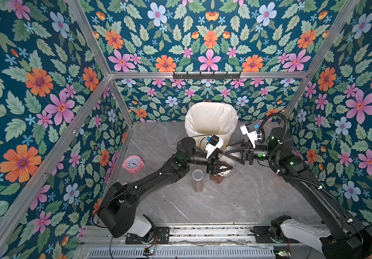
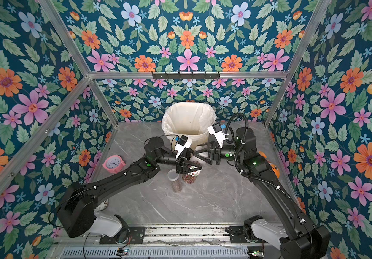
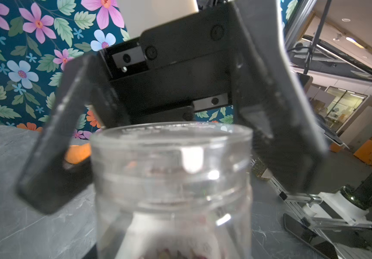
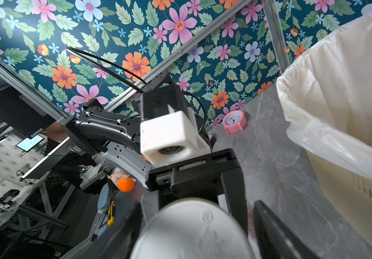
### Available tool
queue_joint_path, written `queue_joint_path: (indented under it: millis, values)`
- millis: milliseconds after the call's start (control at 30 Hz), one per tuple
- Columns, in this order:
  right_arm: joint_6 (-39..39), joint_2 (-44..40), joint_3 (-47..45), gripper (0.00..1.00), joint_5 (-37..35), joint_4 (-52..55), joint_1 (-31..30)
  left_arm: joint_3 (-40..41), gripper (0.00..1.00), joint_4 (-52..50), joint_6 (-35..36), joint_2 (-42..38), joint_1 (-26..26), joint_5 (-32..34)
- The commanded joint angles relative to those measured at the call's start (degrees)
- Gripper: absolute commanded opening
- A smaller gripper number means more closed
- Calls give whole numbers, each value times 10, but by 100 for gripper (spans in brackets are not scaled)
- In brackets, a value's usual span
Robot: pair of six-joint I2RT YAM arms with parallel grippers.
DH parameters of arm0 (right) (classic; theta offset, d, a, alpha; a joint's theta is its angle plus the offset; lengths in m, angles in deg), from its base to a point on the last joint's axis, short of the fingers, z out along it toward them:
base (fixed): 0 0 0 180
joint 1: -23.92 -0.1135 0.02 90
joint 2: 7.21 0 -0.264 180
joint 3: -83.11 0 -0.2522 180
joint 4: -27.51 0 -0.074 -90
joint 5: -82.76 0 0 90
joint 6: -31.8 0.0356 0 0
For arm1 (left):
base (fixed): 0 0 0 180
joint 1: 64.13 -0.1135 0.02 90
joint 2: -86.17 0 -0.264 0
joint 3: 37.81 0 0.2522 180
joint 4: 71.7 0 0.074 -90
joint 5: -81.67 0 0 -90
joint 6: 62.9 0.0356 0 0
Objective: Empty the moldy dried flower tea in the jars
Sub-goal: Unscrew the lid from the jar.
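Reddish dried buds (image 1: 217, 179) sit low in the wide clear plastic jar (image 3: 171, 179): light, slick, I judge, so my left pincer (image 1: 224, 168) clamps its body. My right pincer (image 1: 229, 157) straddles its flat white lid (image 4: 191, 231), spread wide, untouching. Narrow clear jar (image 1: 198, 180) alongside: lidded, part-filled. Cream lined bin (image 1: 209, 116) behind: only specks.

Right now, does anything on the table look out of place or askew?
Only the pink alarm clock stands out: it seems tipped onto its back, face up, on the table left of the bin, not standing.
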Motion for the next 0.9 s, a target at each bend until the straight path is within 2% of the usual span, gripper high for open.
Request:
queue_joint_path:
  millis: [0, 67, 167, 267, 400, 567, 667, 867]
  values:
    - [70, 2, -12, 85, -67, -54, -1, 5, 55, 31, 23, 0, 2, 84]
    - [114, 9, -18, 85, -114, -83, -2, 8, 55, 33, 29, 0, 7, 138]
    - [144, 17, -8, 81, -195, -56, -6, 8, 55, 4, 57, -5, 13, 211]
    - [148, 16, -2, 70, -253, -27, -7, 6, 55, -38, 96, -10, 21, 298]
    - [132, 32, 23, 68, -287, 19, -16, -1, 54, -83, 149, -6, 39, 394]
    - [112, 60, 48, 66, -333, 62, -34, -17, 54, -115, 166, 7, 46, 456]
    - [106, 69, 57, 62, -351, 81, -36, -20, 54, -128, 167, 8, 46, 479]
    - [102, 77, 69, 64, -369, 103, -36, -19, 53, -137, 166, 12, 47, 516]
